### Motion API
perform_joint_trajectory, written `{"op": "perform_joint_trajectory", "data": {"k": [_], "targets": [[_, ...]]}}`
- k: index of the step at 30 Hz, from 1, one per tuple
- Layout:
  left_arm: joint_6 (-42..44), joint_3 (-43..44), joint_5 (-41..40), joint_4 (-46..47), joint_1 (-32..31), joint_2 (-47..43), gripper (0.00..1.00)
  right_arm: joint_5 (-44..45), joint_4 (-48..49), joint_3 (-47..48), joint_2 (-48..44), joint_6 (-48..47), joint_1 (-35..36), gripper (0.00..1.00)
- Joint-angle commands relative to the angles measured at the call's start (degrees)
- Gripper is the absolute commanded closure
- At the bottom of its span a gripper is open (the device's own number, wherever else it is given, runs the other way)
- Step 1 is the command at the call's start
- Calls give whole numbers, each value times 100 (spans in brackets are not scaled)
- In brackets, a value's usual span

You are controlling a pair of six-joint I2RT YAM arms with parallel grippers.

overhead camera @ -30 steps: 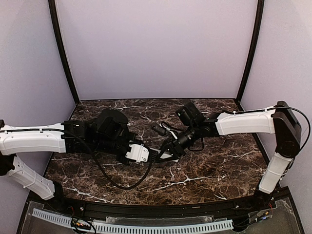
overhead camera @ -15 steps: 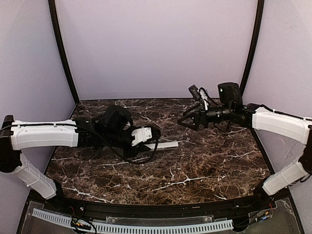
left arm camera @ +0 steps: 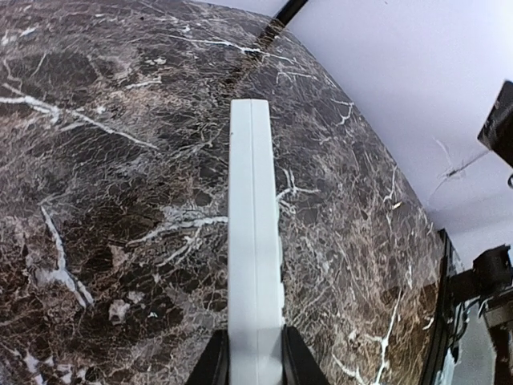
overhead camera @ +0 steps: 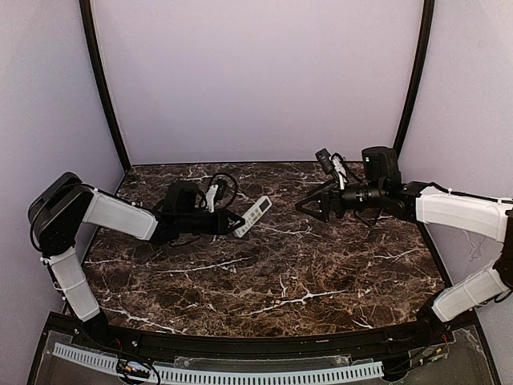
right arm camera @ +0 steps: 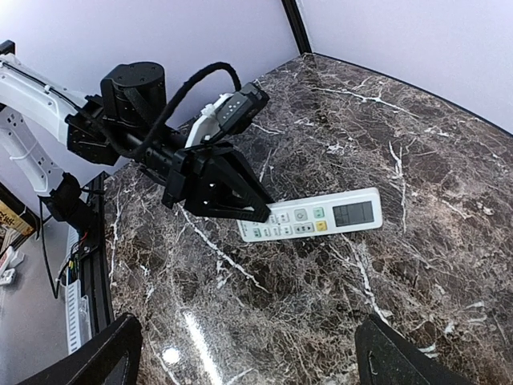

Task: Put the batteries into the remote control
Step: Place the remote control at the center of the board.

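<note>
The remote control (overhead camera: 255, 215) is a slim white bar, and my left gripper (overhead camera: 230, 223) is shut on one end of it at the back left of the table. In the left wrist view the remote control (left arm camera: 255, 241) runs straight out from between the left gripper's (left arm camera: 255, 359) fingers, narrow edge toward the camera. The right wrist view shows the remote control (right arm camera: 321, 217) button face up, with a dark display at its free end. My right gripper (overhead camera: 309, 204) hangs open to the right of it, apart, and the right gripper (right arm camera: 252, 353) holds nothing. The batteries are out of view.
The dark marble table (overhead camera: 321, 273) is walled in by purple panels with black posts (overhead camera: 104, 88) at the back corners. A black cable loops over the left wrist (right arm camera: 200, 80). The table's left edge and a rail (right arm camera: 88, 265) show in the right wrist view.
My right gripper has opened and drawn back from the remote to the back right. My left arm has swung back, carrying the remote and turning it.
</note>
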Motion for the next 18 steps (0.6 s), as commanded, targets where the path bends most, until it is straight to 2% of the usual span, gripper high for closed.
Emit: {"op": "perform_joint_trajectory", "data": {"k": [1, 5, 10, 18], "targets": [[-1543, -125, 105, 1564, 72, 440, 100, -55, 248, -51, 70, 80, -37, 9], [-1858, -148, -154, 1839, 85, 757, 100, -40, 257, -97, 42, 88, -33, 9], [-1675, -19, -492, 1421, 80, 976, 99, -124, 292, -84, 116, 107, -33, 9], [-1760, -165, -460, 1522, 80, 1225, 97, -154, 317, -88, 165, 121, -33, 9]]}}
